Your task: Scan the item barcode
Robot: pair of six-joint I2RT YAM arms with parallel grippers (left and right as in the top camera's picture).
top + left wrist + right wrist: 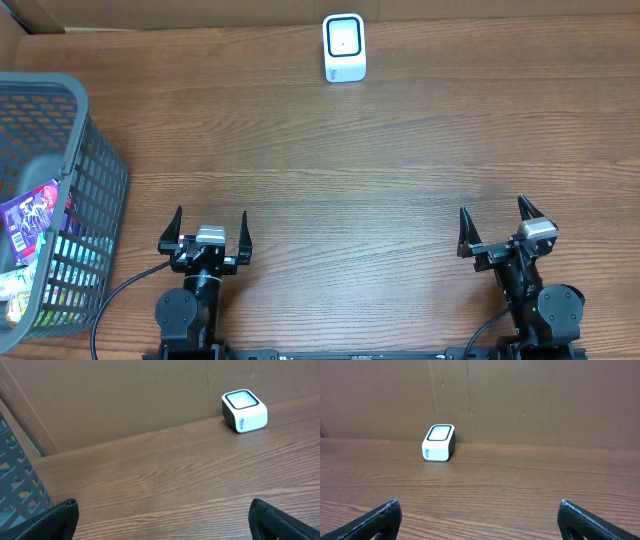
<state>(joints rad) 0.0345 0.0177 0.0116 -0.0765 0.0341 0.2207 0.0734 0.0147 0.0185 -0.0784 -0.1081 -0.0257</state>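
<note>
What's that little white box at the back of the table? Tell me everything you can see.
It's a small scanner, a white box with rounded corners that looks like smooth plastic. Its upper face holds a pale window framed in black, and one side carries a tiny blue mark. It sits upright at the far edge of the wooden table, close to the cardboard wall. Only the table touches it.

Tabletop [350, 160] open mid to scanner [344, 47] at back; basket [105, 185] blocks left side; cardboard wall [520, 400] behind.
</note>
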